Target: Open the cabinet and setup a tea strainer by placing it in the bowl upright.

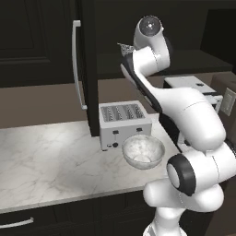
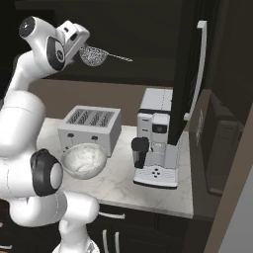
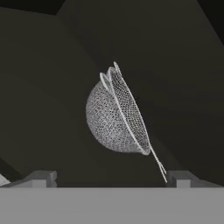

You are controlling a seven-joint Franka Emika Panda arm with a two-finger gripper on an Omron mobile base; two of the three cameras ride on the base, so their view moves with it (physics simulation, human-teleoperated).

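The cabinet stands open; its left door (image 1: 88,69) and right door (image 2: 190,74) are swung out toward me, each with a silver bar handle (image 1: 76,64). Inside on the shelf sits the tea strainer (image 2: 94,55), a silvery mesh basket whose wire handle points right. In the hand view the tea strainer (image 3: 116,116) is just ahead, between the lines of the two fingertips. My gripper (image 3: 111,177) is open and holds nothing. From the right base view the gripper (image 2: 80,45) hovers right at the basket's left side. On the counter below rests the frosted bowl (image 1: 143,150) (image 2: 84,159).
A silver toaster (image 1: 124,122) (image 2: 90,126) stands just behind the bowl. A coffee machine (image 2: 155,143) sits to the right, close to the open right door. The marble counter (image 1: 50,156) stretches away to the left.
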